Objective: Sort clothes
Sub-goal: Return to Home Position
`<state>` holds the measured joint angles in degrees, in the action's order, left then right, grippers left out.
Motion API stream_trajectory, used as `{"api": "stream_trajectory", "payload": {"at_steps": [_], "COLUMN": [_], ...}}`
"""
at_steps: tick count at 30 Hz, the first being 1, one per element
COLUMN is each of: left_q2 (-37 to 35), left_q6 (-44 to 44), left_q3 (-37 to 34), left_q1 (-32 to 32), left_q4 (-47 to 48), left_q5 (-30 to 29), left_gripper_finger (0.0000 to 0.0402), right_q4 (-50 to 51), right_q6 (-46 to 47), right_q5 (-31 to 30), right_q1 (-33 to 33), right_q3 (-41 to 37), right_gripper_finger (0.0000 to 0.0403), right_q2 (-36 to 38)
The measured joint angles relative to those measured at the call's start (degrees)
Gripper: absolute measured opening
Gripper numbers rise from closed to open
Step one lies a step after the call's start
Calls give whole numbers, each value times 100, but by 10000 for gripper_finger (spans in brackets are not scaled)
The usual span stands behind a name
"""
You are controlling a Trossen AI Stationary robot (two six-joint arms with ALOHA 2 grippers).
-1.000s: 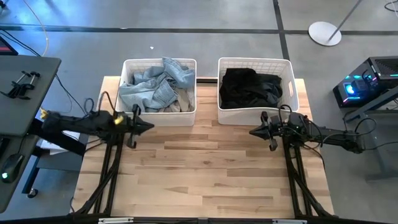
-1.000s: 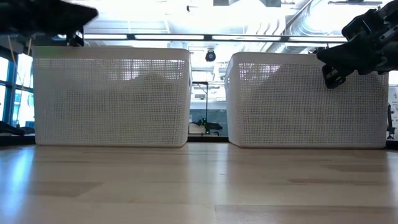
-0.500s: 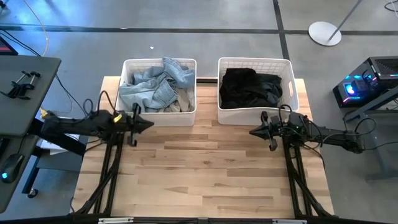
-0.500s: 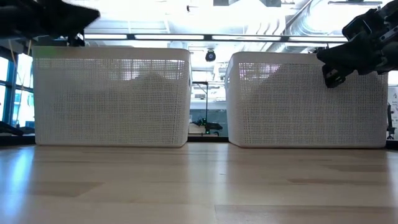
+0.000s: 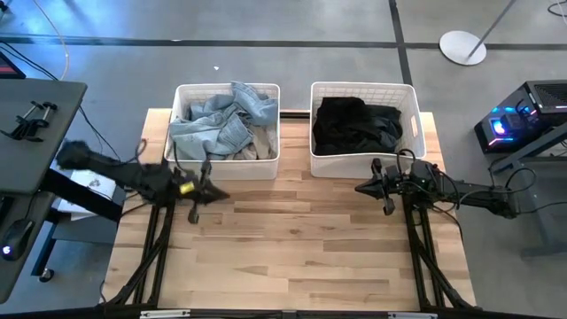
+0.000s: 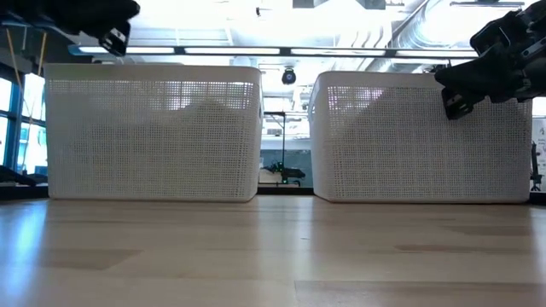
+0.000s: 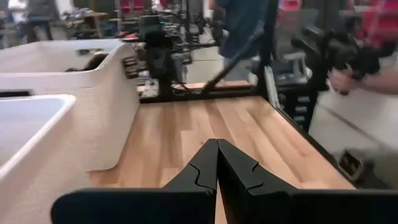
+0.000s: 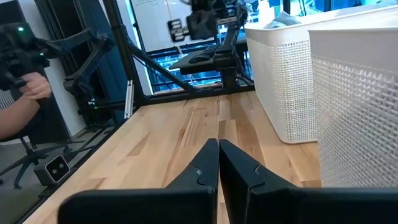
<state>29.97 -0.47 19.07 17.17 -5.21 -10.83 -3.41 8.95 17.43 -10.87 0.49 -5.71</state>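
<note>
Denim clothes (image 5: 221, 126) piled in left basket (image 5: 181, 96), black ones (image 5: 356, 124) in right basket (image 5: 413, 99), both at worktop (image 5: 292, 244) far edge. Just in front, left pincer (image 5: 215, 192) & right pincer (image 5: 361, 188) both clenched, holding nothing.

Bright, even overhead light in high view; surface (image 5: 301, 230) shows only faint soft shadows. Low view backlit: ceiling lights (image 6: 281, 26) blown out, baskets (image 6: 153, 128) dim against glare. Blue glow (image 8: 180, 68) behind in right wrist view.
</note>
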Motion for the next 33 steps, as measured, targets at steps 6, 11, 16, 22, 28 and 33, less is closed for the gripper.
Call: {"api": "stream_trajectory", "payload": {"at_steps": [6,11,16,22,28,33], "left_q2": [162,-684,-1903,-2759,-2901,-2968], "left_q6": [95,-193,-627,-798,-559,-190], "left_q3": [-49,-361,-887,-1722,-1844,-1840], "left_q1": [749,813,813,811,601,37], "left_q4": [-120,57,91,-290,-298,-245], "left_q5": [-1075,-1071,-595,-253,-251,161], "left_gripper_finger": [0,0,0,0,0,0], "right_q4": [-25,-31,-25,-3,1,-75], "right_q6": [41,85,85,7,-3,0], "right_q5": [-2,2,2,7,41,651], "right_q1": [0,0,0,0,-78,-648], "right_q3": [0,0,0,0,0,0], "right_gripper_finger": [0,0,0,0,0,0], "right_q2": [-47,-58,-58,-58,-59,-55]}}
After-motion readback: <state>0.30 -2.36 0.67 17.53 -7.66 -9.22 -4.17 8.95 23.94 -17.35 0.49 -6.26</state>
